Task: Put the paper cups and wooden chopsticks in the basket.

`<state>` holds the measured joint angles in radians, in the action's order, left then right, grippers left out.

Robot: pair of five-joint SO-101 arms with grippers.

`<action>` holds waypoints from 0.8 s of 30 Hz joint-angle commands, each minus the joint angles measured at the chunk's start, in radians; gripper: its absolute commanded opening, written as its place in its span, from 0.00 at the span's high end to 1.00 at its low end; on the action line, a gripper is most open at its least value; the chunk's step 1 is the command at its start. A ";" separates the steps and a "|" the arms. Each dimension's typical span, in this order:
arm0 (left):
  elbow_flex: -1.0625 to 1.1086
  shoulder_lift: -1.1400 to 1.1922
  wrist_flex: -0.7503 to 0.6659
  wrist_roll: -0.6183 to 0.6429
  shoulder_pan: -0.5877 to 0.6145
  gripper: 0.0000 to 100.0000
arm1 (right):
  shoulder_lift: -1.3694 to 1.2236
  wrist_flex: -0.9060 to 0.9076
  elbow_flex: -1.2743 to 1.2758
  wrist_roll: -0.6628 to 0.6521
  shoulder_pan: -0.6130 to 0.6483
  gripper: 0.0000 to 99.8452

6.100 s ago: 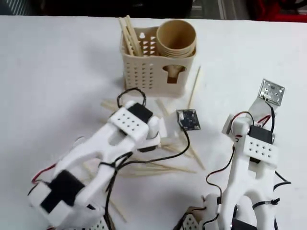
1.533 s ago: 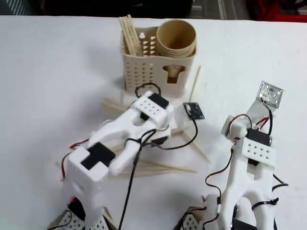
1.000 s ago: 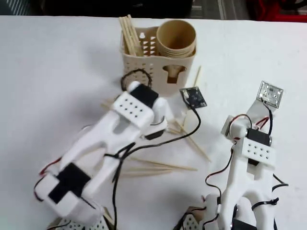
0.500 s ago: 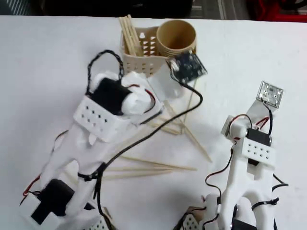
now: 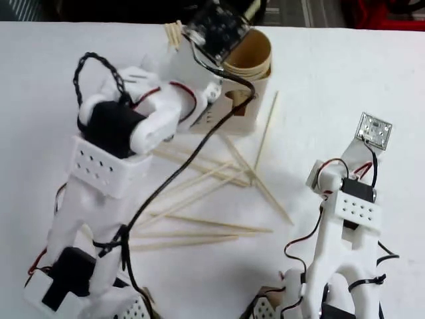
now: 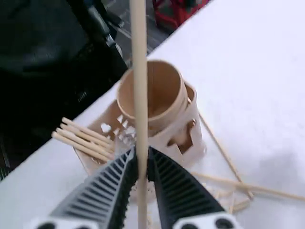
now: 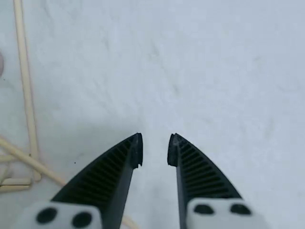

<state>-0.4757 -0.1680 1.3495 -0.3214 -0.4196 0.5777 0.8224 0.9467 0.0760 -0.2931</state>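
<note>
Gripping one chopstick (image 6: pixel 138 71) upright, the left hand (image 6: pixel 142 164) hangs above the basket (image 6: pixel 188 125), where stacked cups (image 6: pixel 167 90) sit. Loose chopsticks (image 5: pixel 206 222) lie scattered on the desk (image 5: pixel 345 80). The right hand (image 7: pixel 155 148), narrowly parted, hovers over the desk.

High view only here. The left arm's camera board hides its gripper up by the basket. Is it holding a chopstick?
Observer: Yes. In the left wrist view the left gripper is shut on one chopstick, which sticks out well past the fingertips.
Operator: And the right gripper? It's tucked under its arm in my view.
Observer: In the right wrist view the right gripper is open and holds nothing. It is over bare table, with loose chopsticks off to one side.
</note>
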 commanded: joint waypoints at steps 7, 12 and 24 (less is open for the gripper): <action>-0.026 -0.012 -0.393 0.196 0.101 0.98 | 0.022 -0.013 -0.003 0.002 -0.008 0.90; 0.006 0.071 -0.591 0.321 0.173 0.98 | 0.022 -0.013 -0.003 0.002 -0.007 0.90; 0.006 0.275 -0.609 0.321 0.180 0.92 | 0.024 -0.013 -0.005 -0.028 -0.007 0.90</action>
<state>-0.4618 0.1051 0.7511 -0.0069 -0.2493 0.5777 0.8224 0.9467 0.0575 -0.2931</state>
